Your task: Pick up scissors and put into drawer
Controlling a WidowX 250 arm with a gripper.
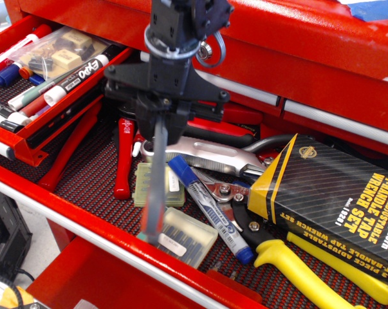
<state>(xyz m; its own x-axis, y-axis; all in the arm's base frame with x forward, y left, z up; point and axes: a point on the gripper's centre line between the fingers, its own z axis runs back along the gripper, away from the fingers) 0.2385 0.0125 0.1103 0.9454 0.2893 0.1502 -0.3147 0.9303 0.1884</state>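
1. Drawer (26, 138), far left: narrow, red, pulled open; markers are stored inside. Judged the drop-off point, so left accessible.
2. Hand (160, 132), centre-left: closed on scissors (154, 193) at blade end.
3. Scissors: hung edge-on, handles down, lifted over deep tray (84, 187); held vertical prob. for clearance above clutter.
4. Blue marker (210, 209), yellow snips (322, 273), wrench-set box (338, 203), right: lying loose on mesh surface.
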